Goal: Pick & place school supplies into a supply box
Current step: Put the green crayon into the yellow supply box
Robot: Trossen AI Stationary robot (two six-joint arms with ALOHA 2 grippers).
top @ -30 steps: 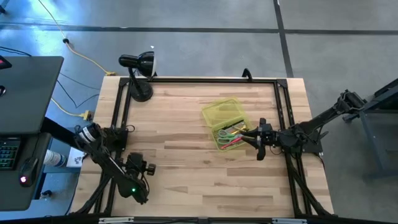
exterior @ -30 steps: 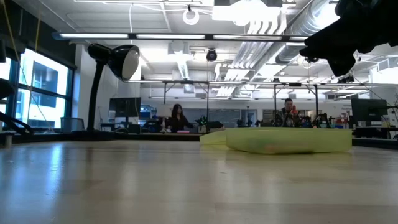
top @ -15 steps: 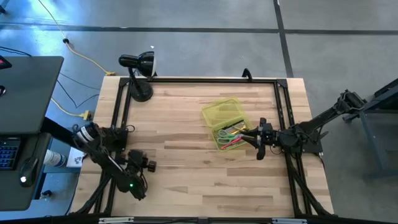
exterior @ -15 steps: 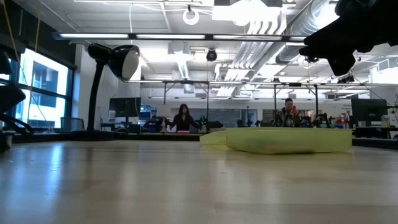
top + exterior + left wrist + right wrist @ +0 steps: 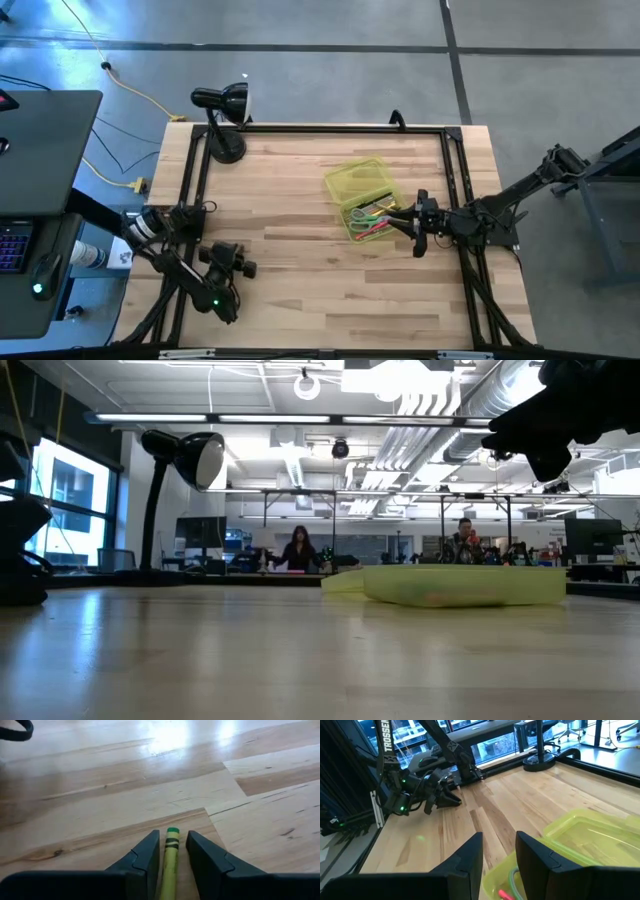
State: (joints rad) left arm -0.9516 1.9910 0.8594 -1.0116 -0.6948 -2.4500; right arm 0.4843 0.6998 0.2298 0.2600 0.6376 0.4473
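Now, supply box: the translucent yellow-green supply box (image 5: 363, 200) sits on the bench (image 5: 300, 260) right of centre, its hinged lid (image 5: 356, 179) laid open flat toward the far edge; in the low view (image 5: 465, 585) it shows as a low yellow-green slab.
Contents: green-handled scissors (image 5: 362, 212), a red-pink marker (image 5: 377, 227) and thin pens lie inside the box; single pens cannot be told apart.
Crayon: a yellow-green crayon with a green tip and dark bands (image 5: 170, 857) lies between the part-open fingers of the left hand, not yet gripped.
Left hand: the left hand (image 5: 246, 267) is low over the bench near the front-left corner, well apart from the box, its fingers astride the crayon; it also shows far off in the right wrist view (image 5: 451, 800).
Right hand: the right hand (image 5: 408, 224) hangs just beside the box's right end, above its rim; its fingers (image 5: 468, 860) stand a little apart with nothing between them.
Lamp: a black desk lamp (image 5: 222, 115) stands at the bench's far-left corner, also seen in the low view (image 5: 175, 480).
Room: people sit at desks in the background (image 5: 299, 549).
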